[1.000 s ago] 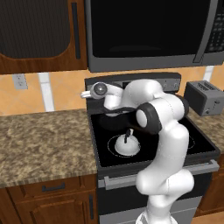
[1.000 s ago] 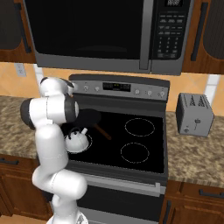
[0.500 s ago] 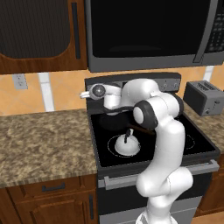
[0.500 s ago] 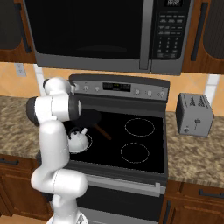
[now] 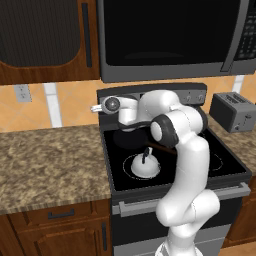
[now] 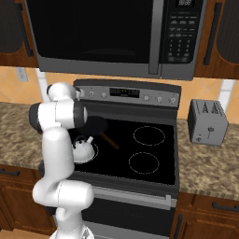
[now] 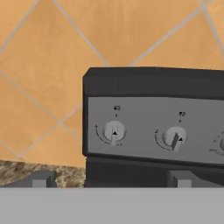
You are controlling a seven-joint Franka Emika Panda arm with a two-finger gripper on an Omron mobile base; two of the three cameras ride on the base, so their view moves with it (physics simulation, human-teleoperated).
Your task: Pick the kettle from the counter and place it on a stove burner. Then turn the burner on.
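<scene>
Now the kettle (image 5: 145,166) sits on the front-left stove burner (image 5: 126,165), just before the frying pan (image 6: 95,125). My gripper (image 7: 111,178) is still up by the left knob (image 7: 113,131); fingertips look spread, holding nothing. Turning comes next, I judge.

Straight ahead of my gripper (image 7: 111,179) the way to the two knobs (image 7: 113,131) is open. Below me the frying pan (image 6: 95,125) and kettle (image 5: 144,165) crowd the cooktop.
</scene>
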